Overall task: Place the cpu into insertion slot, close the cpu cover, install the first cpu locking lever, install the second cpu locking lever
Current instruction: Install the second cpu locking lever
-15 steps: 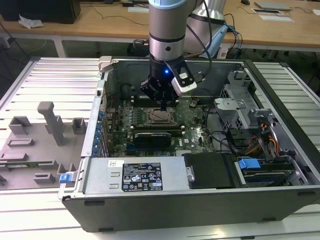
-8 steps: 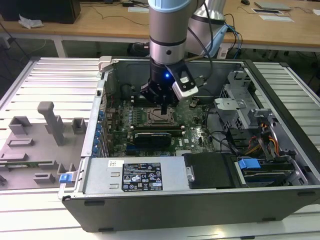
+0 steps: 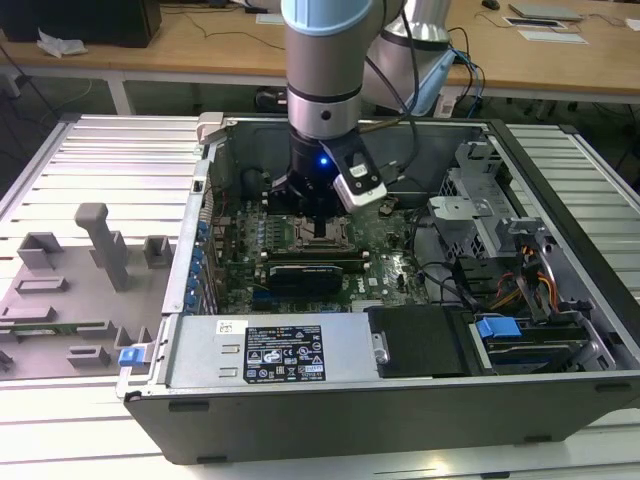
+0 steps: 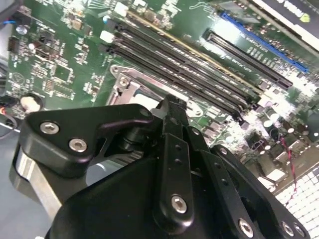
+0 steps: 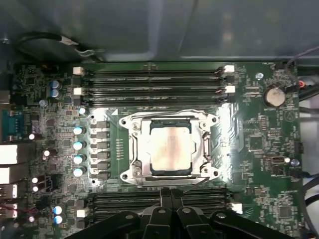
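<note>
Silver-grey metal catches the light at the middle of a green motherboard (image 5: 259, 144), where the cpu (image 5: 170, 148) lies flat and square inside the insertion slot (image 5: 141, 172), framed by the cpu cover (image 5: 137, 124), which appears to be folded down around it in the first wrist view. The arm's gripper (image 5: 171, 194) hangs just beside the socket's edge, over the nearer bank of long black memory slots (image 5: 149, 82), its fingers drawn together to a narrow point and holding nothing. In the exterior view the arm reaches straight down into the open computer case (image 3: 400, 400), which sits on a slatted worktop (image 3: 100, 160) beside a grey fixture block (image 3: 100, 245). Judging from how the parts lie, seating the chip looks done and the cover closed or nearly so; the work in hand seems to be the locking levers, though their thin wires are too fine to trace here. Any next move calls for a precise, light contact at the socket's rim, since the pin field beneath tolerates no sideways shove.
</note>
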Robot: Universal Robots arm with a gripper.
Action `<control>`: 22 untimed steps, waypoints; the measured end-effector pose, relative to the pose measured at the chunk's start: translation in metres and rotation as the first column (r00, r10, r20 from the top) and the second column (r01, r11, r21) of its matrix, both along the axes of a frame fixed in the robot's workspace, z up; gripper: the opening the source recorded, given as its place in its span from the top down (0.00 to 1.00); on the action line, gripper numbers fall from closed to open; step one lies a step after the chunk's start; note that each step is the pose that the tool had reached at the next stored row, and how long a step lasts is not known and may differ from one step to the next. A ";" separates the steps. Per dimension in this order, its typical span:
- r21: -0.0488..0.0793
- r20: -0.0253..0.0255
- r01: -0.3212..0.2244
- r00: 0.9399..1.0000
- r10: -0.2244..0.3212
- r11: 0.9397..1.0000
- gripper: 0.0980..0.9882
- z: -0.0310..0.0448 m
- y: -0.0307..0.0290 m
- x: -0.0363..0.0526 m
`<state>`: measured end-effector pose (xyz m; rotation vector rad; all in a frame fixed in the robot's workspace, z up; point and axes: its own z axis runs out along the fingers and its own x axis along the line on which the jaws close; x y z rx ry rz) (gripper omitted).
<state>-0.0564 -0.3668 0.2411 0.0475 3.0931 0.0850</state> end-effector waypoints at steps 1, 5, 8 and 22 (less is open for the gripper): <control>0.005 0.000 0.000 1.000 0.000 1.000 0.99 -0.0009 -0.0010 -0.0017; 0.021 0.000 0.000 1.000 0.000 1.000 0.99 -0.0051 -0.0056 -0.0075; 0.069 0.002 0.000 1.000 0.000 0.998 0.99 -0.0120 -0.0145 -0.0151; 0.187 0.004 0.000 1.000 0.000 0.982 0.99 -0.0295 -0.0300 -0.0297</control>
